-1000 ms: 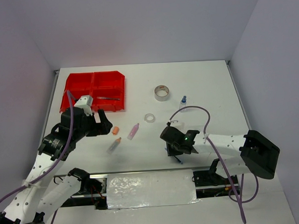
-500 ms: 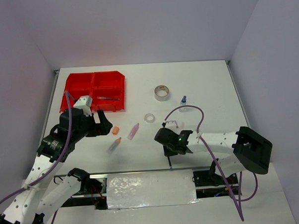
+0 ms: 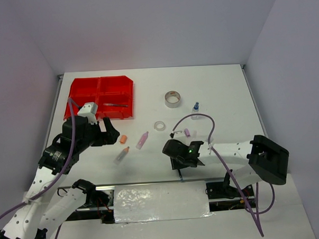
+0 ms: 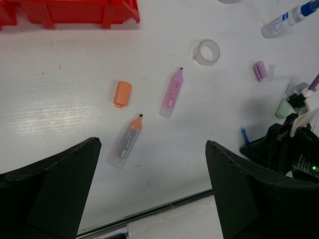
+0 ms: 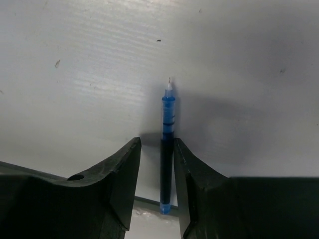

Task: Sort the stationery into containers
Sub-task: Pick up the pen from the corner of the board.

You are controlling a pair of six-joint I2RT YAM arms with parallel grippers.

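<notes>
Though illegible, small labels on pink marker [image 4: 170, 94], orange-tipped marker [image 4: 127, 143].

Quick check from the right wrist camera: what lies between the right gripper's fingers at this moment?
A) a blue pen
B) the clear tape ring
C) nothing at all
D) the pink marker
A: in the right wrist view the blue pen lies on the table between the right gripper fingers, with a gap showing on one side of it.
</notes>
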